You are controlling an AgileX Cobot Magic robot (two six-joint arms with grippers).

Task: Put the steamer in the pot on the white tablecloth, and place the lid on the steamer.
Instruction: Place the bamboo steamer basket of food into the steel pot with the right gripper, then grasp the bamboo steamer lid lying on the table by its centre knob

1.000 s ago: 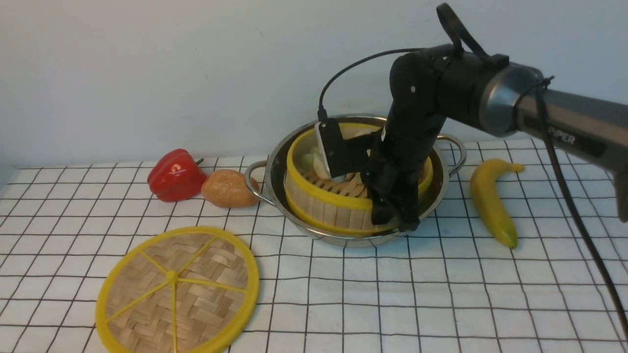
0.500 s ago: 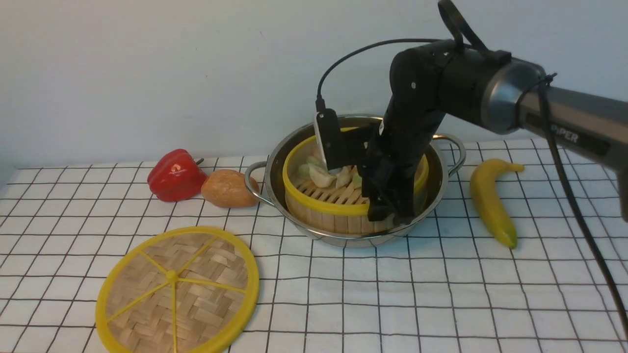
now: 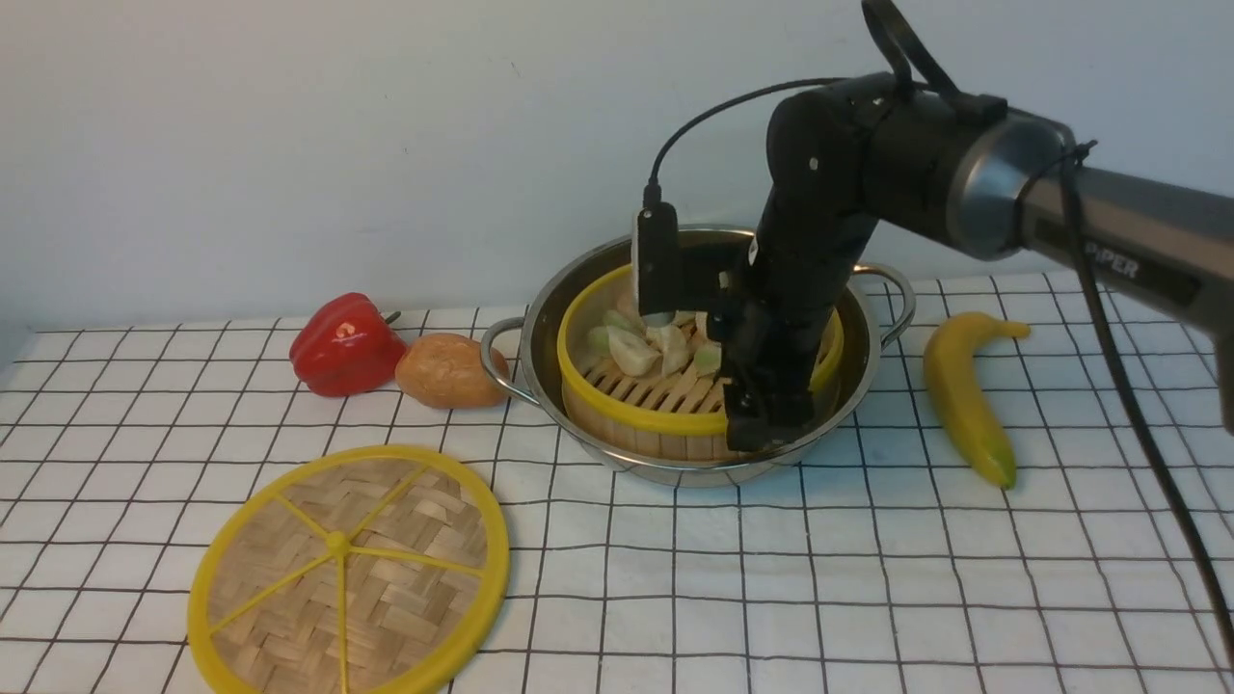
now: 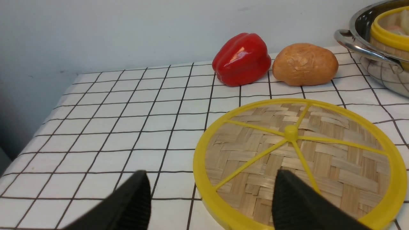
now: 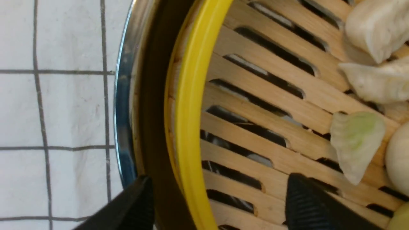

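Nearest, left side: lid lies flat on the white tablecloth, spoked face up. Left tool points nearly level, short of the lid's near edge, fingers spread wide, holding nothing. Neither finger is above the woven disc.

Middle, right of centre: pot stands on the cloth covering the counter. Steamer sits inside it, upright, its top rim showing above the pot's edge. A narrow gap shows between basket and pot wall. Pale dumplings lie bunched on the slatted floor, toward the far half.

Right tool points down at the steamer's near-right side, parted wide, gripping nothing. The yellow rim runs between the fingers: one over the slats inside, the other outside by the pot's edge. No touch on the rim visible.

Further back, left of pot: brown roll-like lump just beside the pot's handle, red pepper close against it. Banana lies right of the pot, apart from it. Pale wall behind.
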